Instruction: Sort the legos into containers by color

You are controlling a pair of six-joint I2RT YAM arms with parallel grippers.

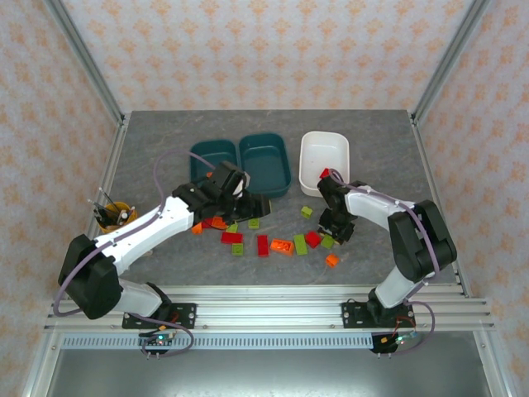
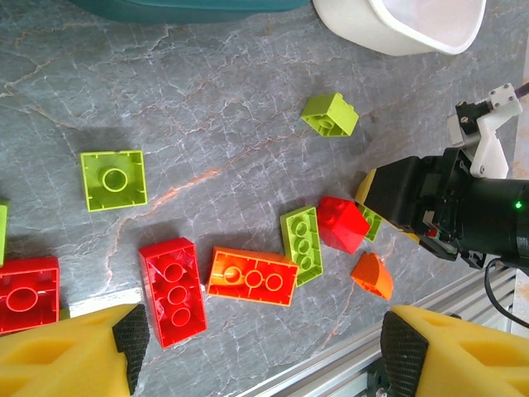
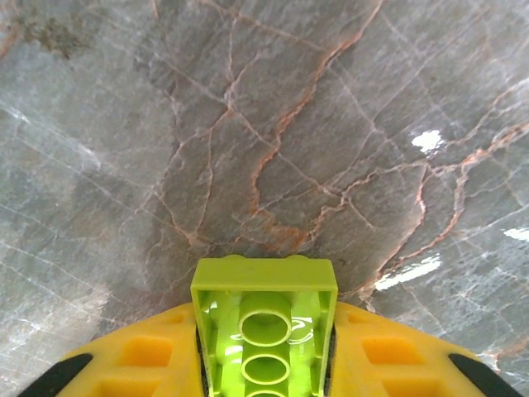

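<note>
Your right gripper (image 3: pixel 264 360) is squeezed on a green brick (image 3: pixel 264 310), a pad on each side, likely so it won't slip when you lift it off the table (image 3: pixel 248 124). Your left gripper (image 2: pixel 264 356) is spread wide with nothing in it. A red brick (image 2: pixel 173 289) and an orange brick (image 2: pixel 252 277) lie just in front, so it looks ready to grab next. The white bin (image 1: pixel 324 153) and teal bins (image 1: pixel 264 161) wait past both grippers for the bricks.
</note>
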